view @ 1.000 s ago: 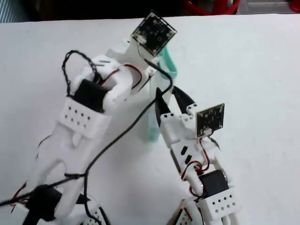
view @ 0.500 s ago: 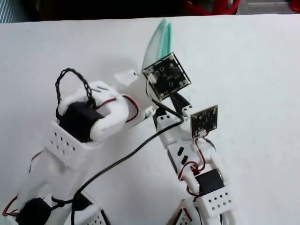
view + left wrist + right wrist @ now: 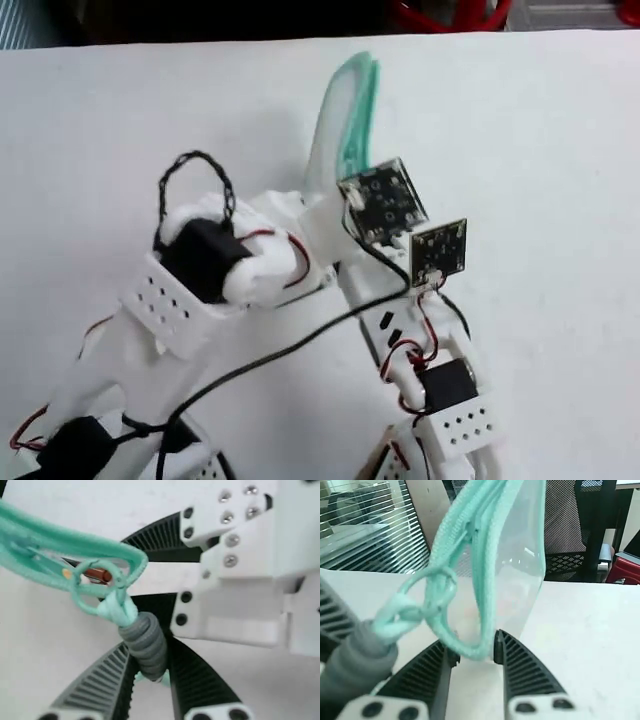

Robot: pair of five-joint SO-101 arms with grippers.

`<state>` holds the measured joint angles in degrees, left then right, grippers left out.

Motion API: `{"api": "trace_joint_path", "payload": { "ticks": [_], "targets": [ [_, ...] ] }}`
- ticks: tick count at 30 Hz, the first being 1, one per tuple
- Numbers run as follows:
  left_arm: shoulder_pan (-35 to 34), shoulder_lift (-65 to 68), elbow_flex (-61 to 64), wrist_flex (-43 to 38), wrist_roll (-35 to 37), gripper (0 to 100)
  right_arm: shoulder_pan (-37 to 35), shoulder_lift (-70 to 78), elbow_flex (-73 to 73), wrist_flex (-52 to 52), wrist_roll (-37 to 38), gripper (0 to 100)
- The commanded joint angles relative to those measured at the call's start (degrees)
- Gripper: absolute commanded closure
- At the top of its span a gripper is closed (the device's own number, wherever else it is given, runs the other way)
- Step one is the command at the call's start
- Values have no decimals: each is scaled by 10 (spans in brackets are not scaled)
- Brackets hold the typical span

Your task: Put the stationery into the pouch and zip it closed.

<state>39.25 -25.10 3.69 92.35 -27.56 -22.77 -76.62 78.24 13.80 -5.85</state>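
Two arms: both meet near the middle of the white table (image 3: 150, 110). The left arm (image 3: 200, 270) comes from the near left and the right arm (image 3: 445, 395) from the near right. Their wrist ends are just beside each other.
Pouch: the pouch (image 3: 345, 110) has clear walls and a mint-green zip band. It stands on its edge, not flat. Its near end is between the two wrists, and the rest reaches toward the far side of the table.
Left gripper: the left gripper (image 3: 150, 652) is pressed together on the grey pull (image 3: 145, 640). A ribbed black finger touches the pull on each side.
Grey pull: it is a short ribbed sleeve. A mint-green cord (image 3: 117, 607) ties it to a ring at the end of the zip band.
Right gripper: the right gripper (image 3: 472, 652) is clamped on the green end corner of the pouch, just beside the cord and the grey pull.
Inside the pouch: a small reddish-brown item (image 3: 98, 574) lies close to the ring. I cannot tell what kind of stationery it is.
Zip: I cannot tell if the two green sides are joined along the whole length.
Behind the table: window blinds (image 3: 365, 535) and a dark chair (image 3: 570, 525) are beyond the far edge.
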Motion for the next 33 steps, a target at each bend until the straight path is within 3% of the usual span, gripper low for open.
{"api": "trace_joint_path", "payload": {
  "ticks": [1,11,14,23,28,33],
  "targets": [
    [58,0,45,14,-6,977,21,-7,-60,-5,-11,981],
    [19,0,59,18,-6,977,40,-9,-86,13,-13,981],
    [-3,-1,72,27,-8,977,69,-8,-110,14,-51,981],
    [58,-180,251,23,-39,977,81,-7,-139,23,-63,981],
    [36,-302,307,-38,-36,978,88,-14,-149,49,-65,981],
    [16,-313,357,-109,-11,978,88,-14,-183,104,-88,981]
  ]
}}
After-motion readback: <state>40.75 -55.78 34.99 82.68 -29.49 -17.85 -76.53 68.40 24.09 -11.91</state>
